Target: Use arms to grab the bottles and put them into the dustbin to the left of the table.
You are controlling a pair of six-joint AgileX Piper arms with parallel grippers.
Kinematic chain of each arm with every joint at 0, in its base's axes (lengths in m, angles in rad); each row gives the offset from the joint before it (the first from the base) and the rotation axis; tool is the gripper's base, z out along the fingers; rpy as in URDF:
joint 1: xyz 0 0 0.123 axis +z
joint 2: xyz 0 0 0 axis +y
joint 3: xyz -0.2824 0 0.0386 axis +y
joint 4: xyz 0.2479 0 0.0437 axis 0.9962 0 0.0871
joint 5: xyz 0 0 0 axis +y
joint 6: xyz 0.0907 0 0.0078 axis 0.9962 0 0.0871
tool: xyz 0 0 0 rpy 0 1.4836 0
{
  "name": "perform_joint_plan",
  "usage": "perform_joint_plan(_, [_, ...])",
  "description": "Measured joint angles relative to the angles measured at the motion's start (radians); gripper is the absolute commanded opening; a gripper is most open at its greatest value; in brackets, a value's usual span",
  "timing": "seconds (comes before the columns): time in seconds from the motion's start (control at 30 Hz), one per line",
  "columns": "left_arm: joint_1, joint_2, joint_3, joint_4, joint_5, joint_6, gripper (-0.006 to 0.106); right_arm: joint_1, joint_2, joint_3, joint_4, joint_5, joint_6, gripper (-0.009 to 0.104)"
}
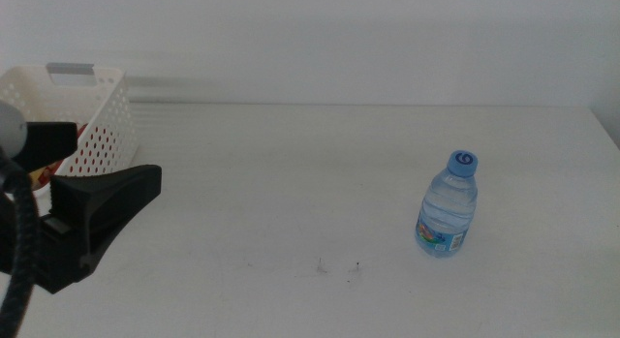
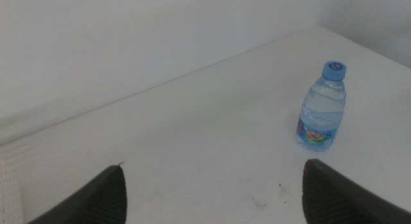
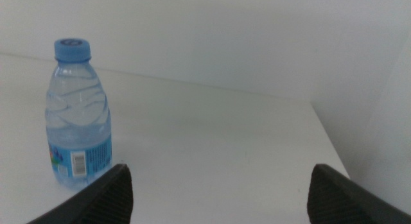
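Observation:
A small clear water bottle (image 1: pixel 448 207) with a blue cap and blue label stands upright on the right part of the white table (image 1: pixel 281 173). It also shows in the left wrist view as the bottle (image 2: pixel 323 108), far ahead of the jaws, and close by in the right wrist view as the bottle (image 3: pixel 78 115). The white perforated dustbin (image 1: pixel 97 110) sits at the far left, with something red showing through its holes. My left gripper (image 1: pixel 116 173) hovers just in front of the dustbin, open and empty (image 2: pixel 213 165). My right gripper (image 3: pixel 221 167) is open and empty, near the bottle, out of the middle view.
A few dark specks (image 1: pixel 334 268) mark the tabletop near the front middle. A pale wall runs along the table's far edge. The left arm's black cable (image 1: pixel 21 251) hangs at the left border.

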Motion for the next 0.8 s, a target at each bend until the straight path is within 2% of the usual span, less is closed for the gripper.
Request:
perform_joint_plan(0.2, [0.000, 0.000, 0.000, 0.000, 0.000, 0.000, 0.094, 0.000, 0.000, 0.000, 0.088, -0.159, 0.068, 0.088])
perform_joint_plan(0.3, [0.000, 0.000, 0.000, 0.000, 0.000, 0.000, 0.094, 0.000, 0.026, 0.000, 0.106, -0.195, 0.086, 0.088])
perform_joint_plan(0.5, [0.000, 0.000, 0.000, 0.000, -0.007, 0.000, 0.094, 0.000, 0.268, 0.000, 0.116, -0.285, 0.114, 0.088])
perform_joint_plan(0.6, [0.000, 0.000, 0.000, 0.000, -0.007, 0.000, 0.094, 0.017, 0.413, 0.000, 0.094, -0.348, 0.128, 0.088])
perform_joint_plan(0.8, [0.000, 0.000, 0.000, 0.000, -0.007, 0.000, 0.094, 0.108, 0.630, 0.000, -0.059, -0.550, 0.178, 0.088])
